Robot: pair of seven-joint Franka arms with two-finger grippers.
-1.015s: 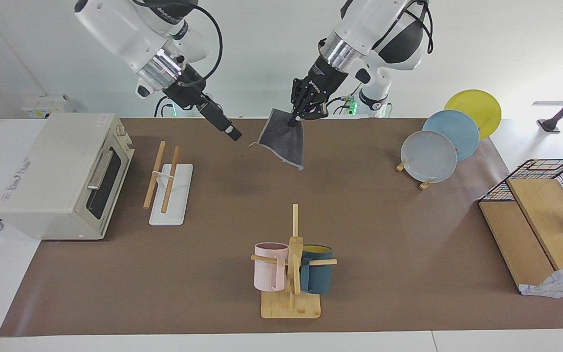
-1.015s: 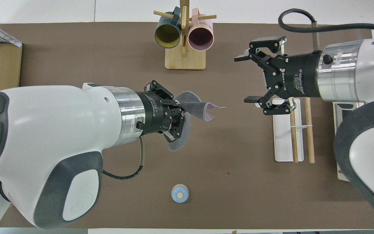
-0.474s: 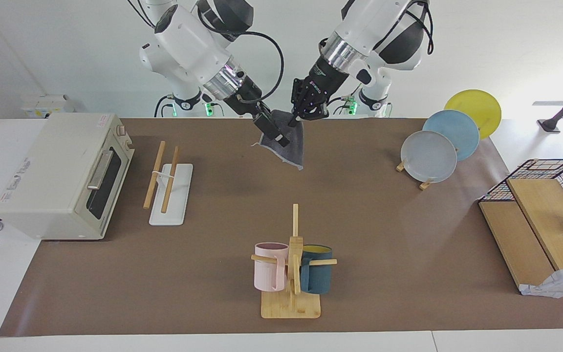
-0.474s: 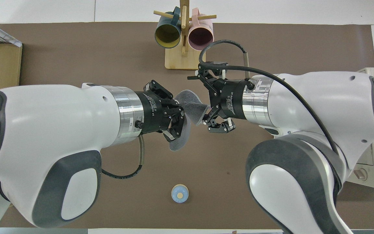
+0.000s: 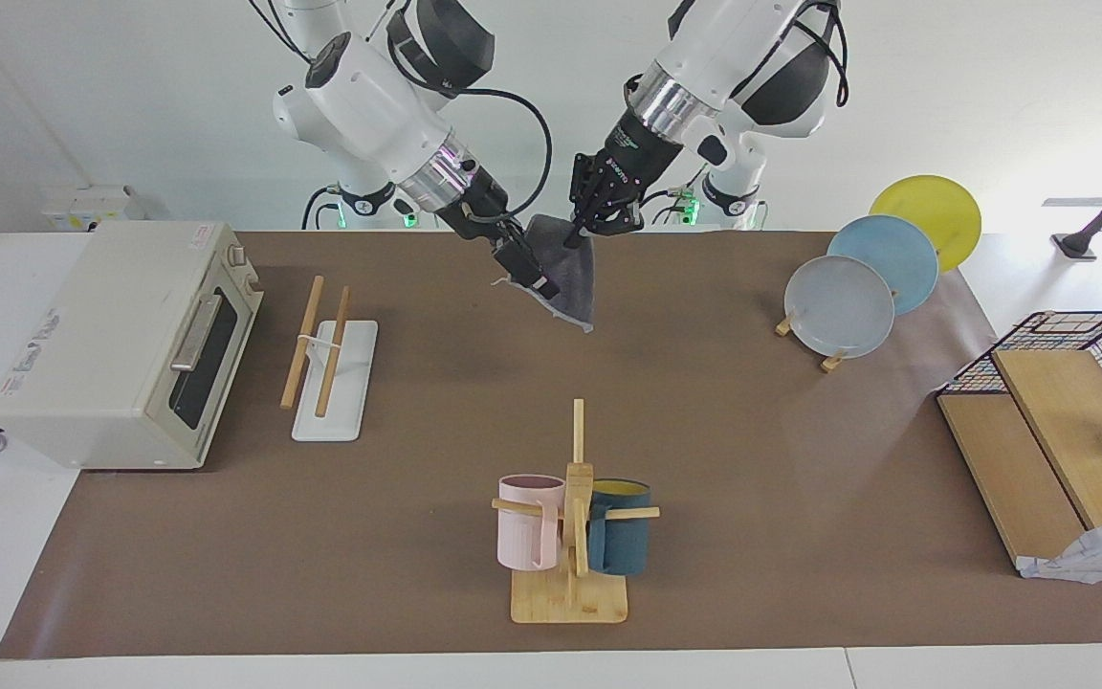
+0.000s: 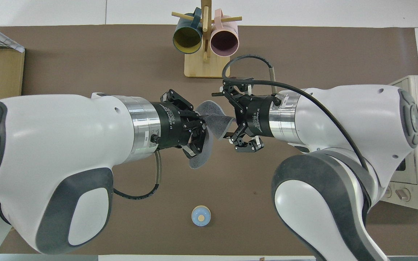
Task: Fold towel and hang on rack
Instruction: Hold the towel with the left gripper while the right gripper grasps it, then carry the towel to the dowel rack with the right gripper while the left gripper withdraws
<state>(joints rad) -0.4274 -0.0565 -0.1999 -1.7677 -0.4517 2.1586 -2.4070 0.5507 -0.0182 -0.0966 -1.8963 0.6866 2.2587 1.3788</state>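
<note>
Near the upper middle of the facing view, our left gripper (image 5: 578, 233) has its jaws clamped on the top corner of the small soft towel (image 5: 572, 283), which hangs with its dark grey face outward above the brown tabletop (image 5: 704, 431). Our right gripper (image 5: 524, 268) is at the towel's hanging edge; its jaws look spread in the overhead view, and they do not grip the cloth. The light wooden two-rod rack on its flat white base (image 5: 326, 356) stands at middle left, beside the cream toaster oven (image 5: 121, 344).
</note>
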